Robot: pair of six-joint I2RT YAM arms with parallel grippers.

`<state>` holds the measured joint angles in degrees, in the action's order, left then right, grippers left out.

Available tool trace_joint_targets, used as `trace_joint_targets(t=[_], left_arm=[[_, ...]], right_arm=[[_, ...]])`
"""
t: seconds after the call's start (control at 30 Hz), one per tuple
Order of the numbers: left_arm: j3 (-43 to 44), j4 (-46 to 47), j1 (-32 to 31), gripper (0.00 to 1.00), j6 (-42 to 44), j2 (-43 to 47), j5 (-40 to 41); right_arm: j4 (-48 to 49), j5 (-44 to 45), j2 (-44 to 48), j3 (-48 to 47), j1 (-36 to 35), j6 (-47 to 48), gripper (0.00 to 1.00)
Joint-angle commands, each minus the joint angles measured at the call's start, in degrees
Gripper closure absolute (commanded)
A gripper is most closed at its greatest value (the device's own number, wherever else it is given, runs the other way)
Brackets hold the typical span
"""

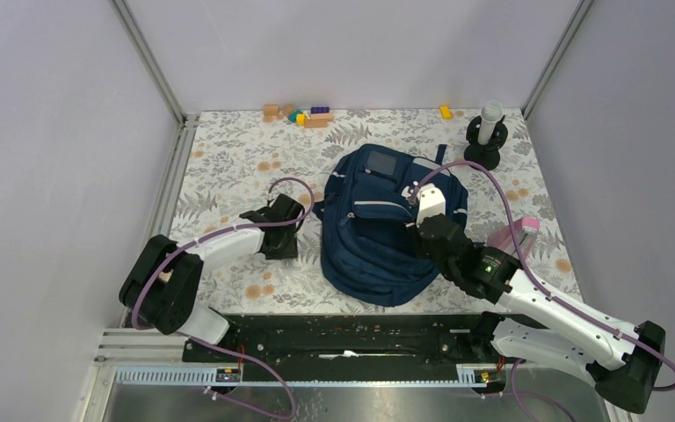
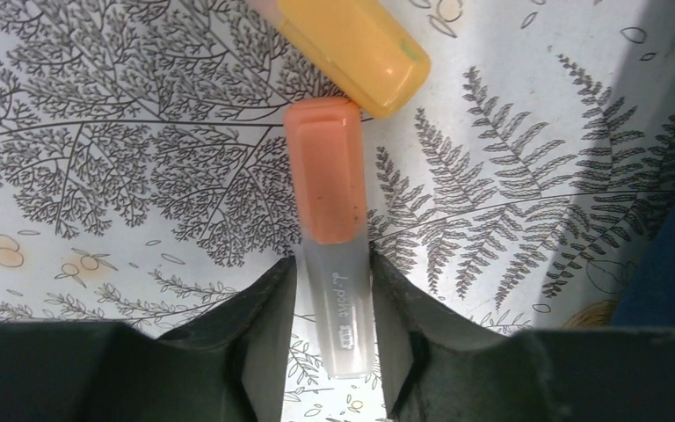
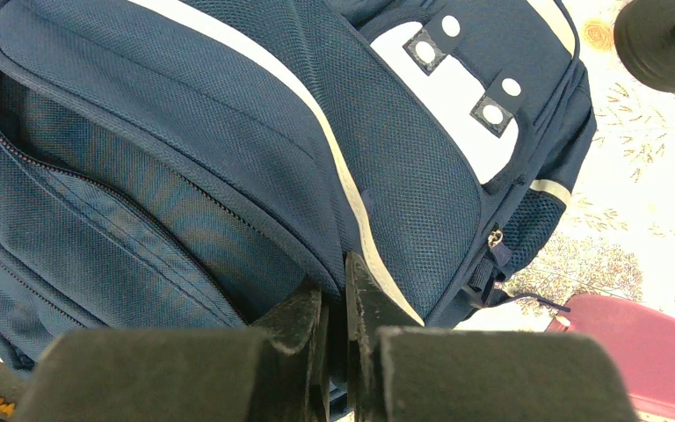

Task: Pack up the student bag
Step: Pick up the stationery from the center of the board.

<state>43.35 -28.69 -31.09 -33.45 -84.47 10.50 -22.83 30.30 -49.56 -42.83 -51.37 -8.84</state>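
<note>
**Inspector:** Left hand, condition?

**Assessor:** The left hand (image 2: 332, 294) is down at the desk (image 2: 510, 185). Its 2 fingers (image 2: 268, 334) stand 1 on each side of the clear barrel of an orange-capped highlighter (image 2: 327, 176). They sit close against the barrel, but I cannot tell whether they actually press it. The pen lies in line with the hand, cap pointing away, so the fingers meet the narrow barrel squarely. I judge that a sound approach.

**Inspector:** Anything crowding it?

**Assessor:** A yellow highlighter (image 2: 352, 44) lies just beyond the orange cap, touching it or nearly so, and well ahead of the fingers. A lift could nudge it, which is a minor risk.

**Inspector:** Right hand?

**Assessor:** The right hand (image 3: 338, 303) is clamped together on a fold of the student bag (image 3: 228, 132), at the pocket flap beside the light stripe. To the left of that pinch a zip mouth gapes. In my judgement the grip is there to hold the pocket open and steady the bag for the pen.

**Inspector:** Where does the bag lie?

**Assessor:** Flat on the desk, directly under and ahead of the right hand and just to the right of the left hand, so the carry is short. A pink case (image 3: 650, 360) lies to the right of the right hand, beside the bag.

**Inspector:** Progress?

**Assessor:** Early, I judge. 1 pen is at the point of pickup, and nothing shows inside the open pocket.
</note>
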Motion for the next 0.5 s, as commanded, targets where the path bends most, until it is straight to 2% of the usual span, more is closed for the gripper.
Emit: trace_joint_targets(t=[0.0, 0.07, 0.2, 0.47], left_arm=[[-0.2, -1.4, -0.3, 0.70, 0.5, -2.0, 1.9], [-0.8, -0.8, -0.4, 0.79, 0.5, -1.5, 2.1], [-2.5, 1.6, -0.3, 0.88, 0.3, 1.7, 0.6], [-4.6, 2.7, -0.4, 0.94, 1.0, 11.9, -1.5]], right_arm=[[0.5, 0.4, 0.6, -1.6, 0.0, -1.7, 1.00], [0.6, 0.4, 0.4, -1.7, 0.0, -1.8, 1.00], [0.6, 0.4, 0.8, -1.5, 0.0, -2.0, 1.00], [-0.3, 0.8, 1.8, -1.6, 0.0, -2.2, 1.00]])
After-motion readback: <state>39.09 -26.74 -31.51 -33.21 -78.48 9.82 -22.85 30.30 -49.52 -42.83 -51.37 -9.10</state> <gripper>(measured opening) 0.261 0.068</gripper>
